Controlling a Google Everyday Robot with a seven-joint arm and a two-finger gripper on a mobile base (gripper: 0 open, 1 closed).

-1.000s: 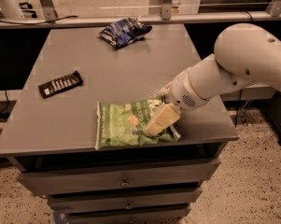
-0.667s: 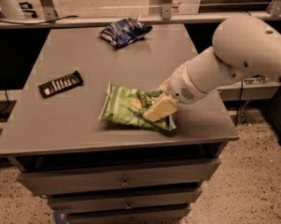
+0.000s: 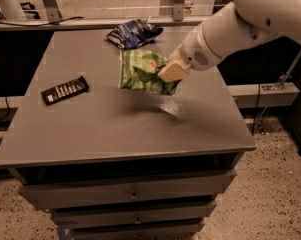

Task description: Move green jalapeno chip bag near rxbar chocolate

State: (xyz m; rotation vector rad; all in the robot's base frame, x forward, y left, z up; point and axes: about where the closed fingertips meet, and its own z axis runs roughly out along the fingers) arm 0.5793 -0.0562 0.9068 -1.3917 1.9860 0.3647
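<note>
The green jalapeno chip bag [image 3: 138,70] hangs in the air above the middle of the grey table [image 3: 115,129], casting a shadow on the top below it. My gripper [image 3: 171,72] is shut on the bag's right edge and carries it. The rxbar chocolate [image 3: 65,90], a flat black wrapper with white lettering, lies on the left side of the table, well left of the bag.
A dark blue and white snack bag [image 3: 133,32] lies at the table's back edge, just behind the lifted green bag. The table has drawers [image 3: 132,196] below its front edge. My white arm [image 3: 240,24] reaches in from the upper right.
My gripper has lifted the green bag off the front right of the table and carried it up and toward the back middle. The rxbar and blue bag have not moved.
</note>
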